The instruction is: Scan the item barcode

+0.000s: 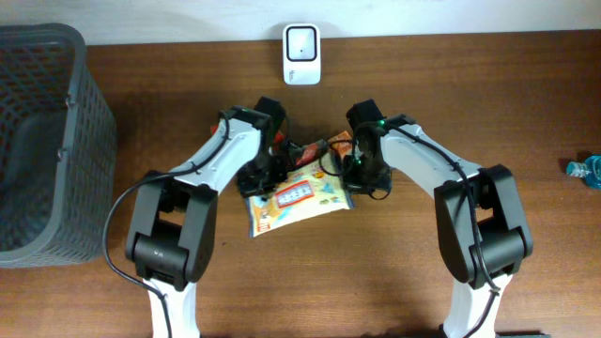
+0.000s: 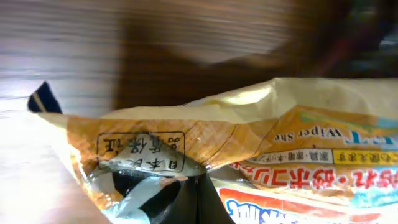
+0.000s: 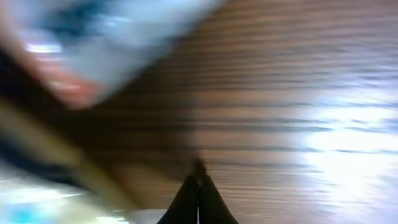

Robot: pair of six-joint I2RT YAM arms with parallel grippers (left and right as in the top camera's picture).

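Observation:
The item is a yellow-orange packet (image 1: 300,199) with red and blue print, lying askew at mid-table between both arms. I cannot make out a barcode on it. My left gripper (image 1: 273,175) sits at the packet's upper left corner. In the left wrist view the packet (image 2: 261,130) crumples in toward my left gripper (image 2: 199,179), which is shut on its edge. My right gripper (image 1: 361,173) is at the packet's upper right corner. In the blurred right wrist view my right gripper (image 3: 199,180) is shut over bare wood, the packet (image 3: 56,56) off to its left. The white scanner (image 1: 301,54) stands at the back.
A dark grey mesh basket (image 1: 42,141) fills the left side of the table. A small blue wrapper (image 1: 587,169) lies at the right edge. The wooden table (image 1: 451,103) shows bare between the scanner and the arms.

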